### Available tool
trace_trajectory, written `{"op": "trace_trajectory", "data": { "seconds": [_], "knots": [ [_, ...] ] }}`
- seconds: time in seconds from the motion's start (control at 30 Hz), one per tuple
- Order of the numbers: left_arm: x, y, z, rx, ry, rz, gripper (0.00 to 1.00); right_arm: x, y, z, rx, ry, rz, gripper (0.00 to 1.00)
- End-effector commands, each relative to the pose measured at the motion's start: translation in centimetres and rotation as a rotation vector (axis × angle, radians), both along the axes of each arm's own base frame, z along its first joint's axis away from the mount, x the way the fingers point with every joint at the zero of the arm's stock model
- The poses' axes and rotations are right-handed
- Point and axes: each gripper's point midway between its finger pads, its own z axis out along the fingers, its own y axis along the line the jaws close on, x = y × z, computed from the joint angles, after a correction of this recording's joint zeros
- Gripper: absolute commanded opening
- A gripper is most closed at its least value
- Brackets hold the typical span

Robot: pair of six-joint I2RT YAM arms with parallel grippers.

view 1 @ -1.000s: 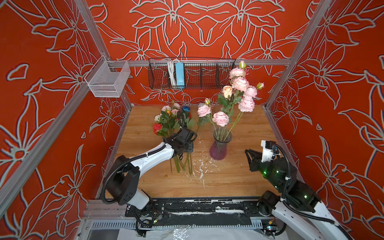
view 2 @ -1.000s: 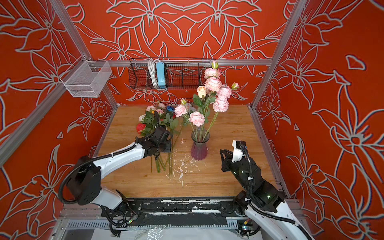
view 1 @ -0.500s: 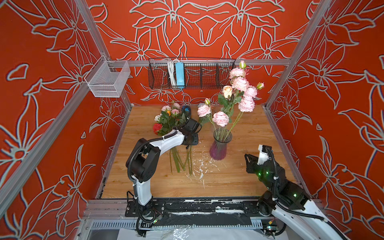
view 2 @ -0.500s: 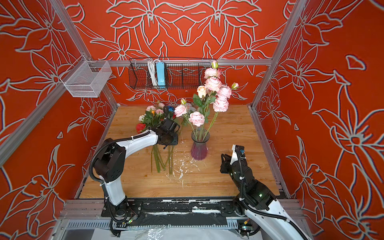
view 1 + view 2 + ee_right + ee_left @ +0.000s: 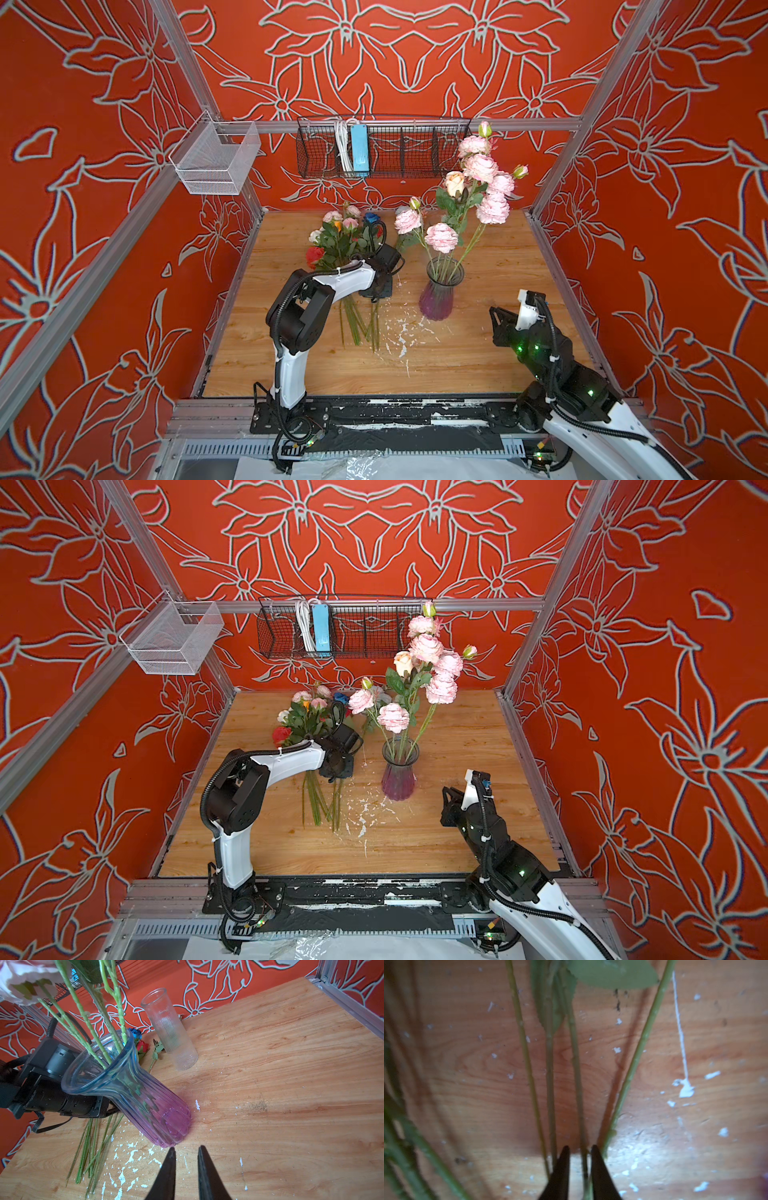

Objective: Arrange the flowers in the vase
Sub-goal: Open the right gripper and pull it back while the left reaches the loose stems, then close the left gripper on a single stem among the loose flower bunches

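Note:
A purple-tinted glass vase (image 5: 440,291) (image 5: 399,775) (image 5: 145,1101) stands mid-table and holds several pink flowers (image 5: 482,170) on long green stems. More flowers (image 5: 336,241) (image 5: 303,717) of mixed colours lie in a loose bunch to its left. My left gripper (image 5: 376,291) (image 5: 338,769) (image 5: 579,1147) is down on their stems. Its jaws stand narrowly apart around one stem (image 5: 576,1059), which lies against one finger. My right gripper (image 5: 494,316) (image 5: 446,796) (image 5: 185,1148) hovers low, just right of the vase's base. A small gap shows between its fingers, with nothing in it.
A clear ribbed glass vase (image 5: 170,1028) stands behind the purple one. White flecks (image 5: 399,332) dot the wooden table (image 5: 498,257). A black wire basket (image 5: 382,145) and a white mesh basket (image 5: 216,162) hang on the walls. Aluminium rails edge the table.
My left arm's elbow has folded up and inward while its gripper settled onto the stems and its jaws narrowed. My right arm has shifted only slightly beside the vase.

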Motion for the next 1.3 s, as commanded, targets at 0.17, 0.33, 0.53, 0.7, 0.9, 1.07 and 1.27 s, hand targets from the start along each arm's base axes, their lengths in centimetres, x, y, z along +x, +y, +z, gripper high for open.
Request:
{"op": "trace_trajectory", "data": {
  "seconds": [0.17, 0.33, 0.53, 0.7, 0.9, 1.07, 1.27],
  "knots": [
    [-1.2, 1.9, 2.2, 0.056, -0.023, -0.012, 0.00, -0.1, -0.5, 0.7, 0.020, -0.017, -0.025, 0.21],
    [-1.2, 3.9, 4.2, 0.132, -0.056, -0.016, 0.00, -0.3, -0.6, 0.9, 0.036, -0.022, -0.027, 0.21],
    [-1.7, 5.8, 4.2, 0.175, -0.005, -0.016, 0.00, -0.5, -0.8, 1.3, 0.030, -0.031, -0.024, 0.22],
    [-1.6, 7.6, 2.0, 0.212, 0.095, 0.029, 0.21, -0.5, -0.7, 2.0, 0.030, -0.041, -0.017, 0.23],
    [-0.9, 4.5, 6.1, 0.045, 0.038, -0.025, 0.50, -0.5, -0.7, 2.8, 0.012, -0.044, -0.008, 0.23],
    [0.9, -1.3, 8.5, -0.028, -0.035, -0.183, 0.52, -0.2, -0.5, 1.8, 0.030, -0.038, -0.021, 0.23],
    [5.4, -4.8, 5.2, -0.041, -0.016, -0.260, 0.52, 0.1, 0.1, 1.6, 0.043, -0.016, -0.006, 0.23]
  ]
}}
